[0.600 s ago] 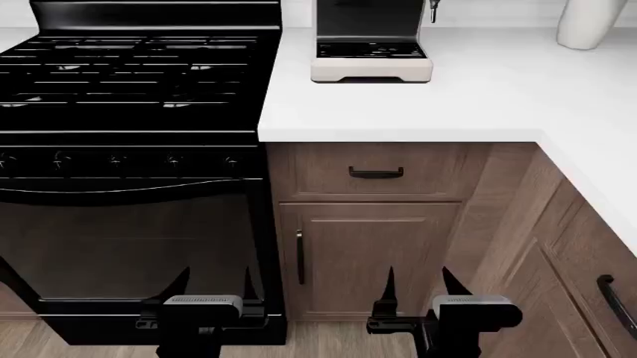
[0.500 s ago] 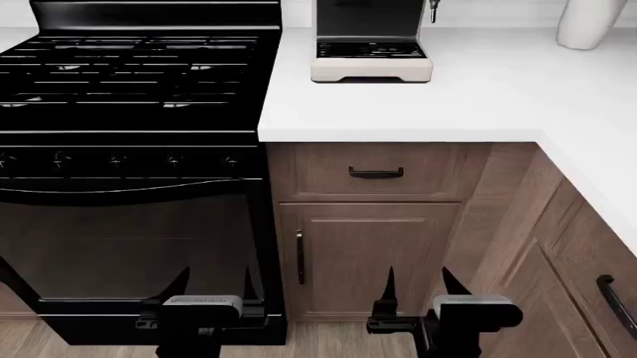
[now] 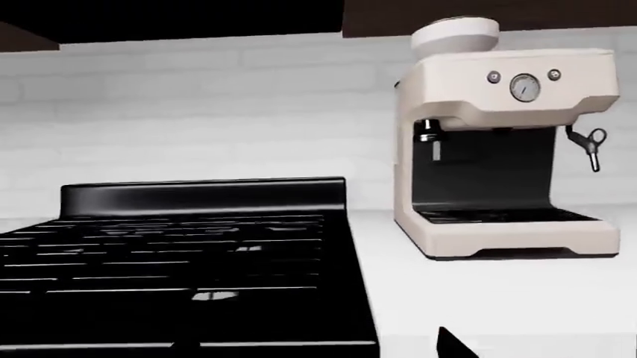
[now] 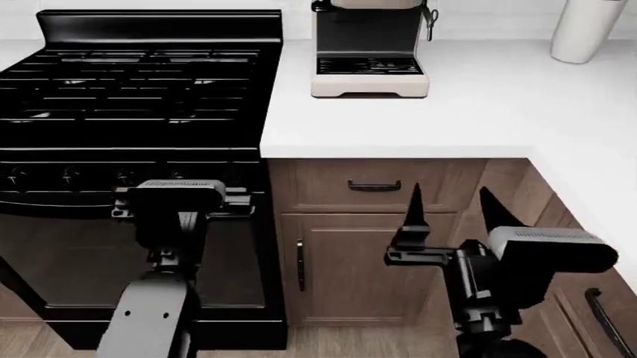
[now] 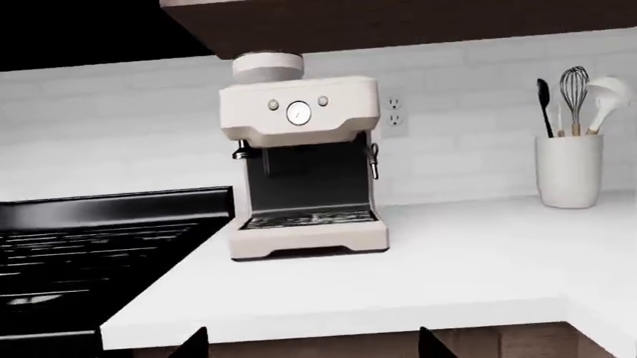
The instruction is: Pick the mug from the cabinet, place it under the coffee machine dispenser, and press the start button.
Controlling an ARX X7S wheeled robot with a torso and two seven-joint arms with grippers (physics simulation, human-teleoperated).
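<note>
The mug is out of view. The cream coffee machine [image 4: 371, 60] stands at the back of the white counter, beside the stove. Its dispenser [image 5: 242, 153] is a short black nozzle above the drip grille [image 5: 310, 218], and it also shows in the left wrist view as a dispenser [image 3: 430, 139]. The brown underside of the upper cabinet [image 5: 398, 22] hangs over the machine. My right gripper [image 4: 453, 212] is open and empty in front of the lower drawer. My left gripper [image 3: 316, 350] is open and empty, facing the stove; in the head view its fingers are lost against the black oven.
A black gas stove [image 4: 139, 82] fills the left side. The white counter [image 4: 448, 112] turns a corner at the right. A utensil holder [image 5: 569, 170] stands at the back right. Below the counter are a drawer handle [image 4: 374, 186] and a cabinet door [image 4: 368, 261].
Both arms have risen from near the floor to about counter height. The head view has tilted up slightly. Both grippers stay open.
</note>
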